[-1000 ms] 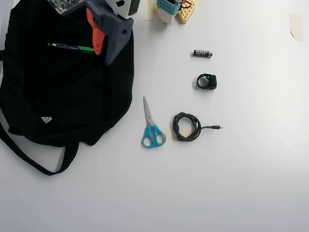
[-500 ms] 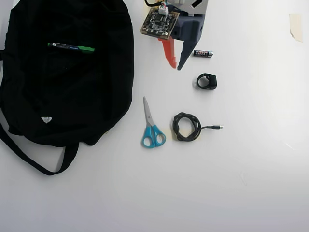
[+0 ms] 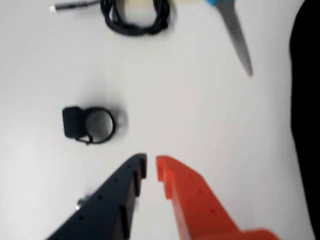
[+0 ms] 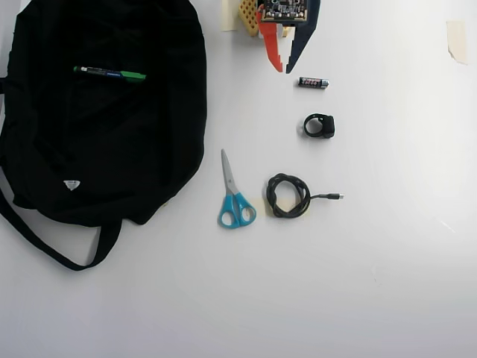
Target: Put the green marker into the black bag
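The green marker (image 4: pixel 112 74) lies flat on top of the black bag (image 4: pixel 112 149) at the upper left of the overhead view, green cap to the right. The bag's edge shows as a dark strip at the right of the wrist view (image 3: pixel 306 100); the marker is out of that view. My gripper (image 4: pixel 283 71) is at the top centre of the overhead view, well to the right of the bag. Its jaws are together and hold nothing. In the wrist view the gripper (image 3: pixel 151 165) hangs over bare white table.
A battery (image 4: pixel 313 83) lies just right of the gripper. A black ring-shaped clip (image 4: pixel 319 125) (image 3: pixel 90 125), a coiled black cable (image 4: pixel 287 195) (image 3: pixel 135 17) and blue-handled scissors (image 4: pixel 235 195) (image 3: pixel 237 35) lie on the table. The bag's strap (image 4: pixel 52 250) trails at lower left.
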`<state>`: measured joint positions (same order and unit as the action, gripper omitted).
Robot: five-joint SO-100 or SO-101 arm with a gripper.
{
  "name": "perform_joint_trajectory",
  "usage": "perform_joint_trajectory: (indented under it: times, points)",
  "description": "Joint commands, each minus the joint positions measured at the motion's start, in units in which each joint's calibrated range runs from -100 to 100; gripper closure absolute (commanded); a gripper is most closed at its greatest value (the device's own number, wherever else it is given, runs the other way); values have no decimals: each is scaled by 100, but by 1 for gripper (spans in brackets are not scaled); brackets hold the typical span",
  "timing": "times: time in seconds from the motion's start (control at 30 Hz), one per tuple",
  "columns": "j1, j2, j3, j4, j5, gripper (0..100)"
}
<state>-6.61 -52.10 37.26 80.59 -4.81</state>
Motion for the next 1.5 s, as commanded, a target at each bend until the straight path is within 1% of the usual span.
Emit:
perform_joint_trajectory:
  times: [0.0,0.17,0.4,0.67,0.93,1.47]
  points:
    - [-27,-882,874,-126,25,98]
    - [-27,-2060,2159,-411,266,98]
    - [-34,-3438,4045,-1160,277,98]
    - [-251,-4658,5447,-1177,235,98]
    - [-251,-4724,6193,-1169,235,97]
    - [-296,-4724,6202,-910,235,98]
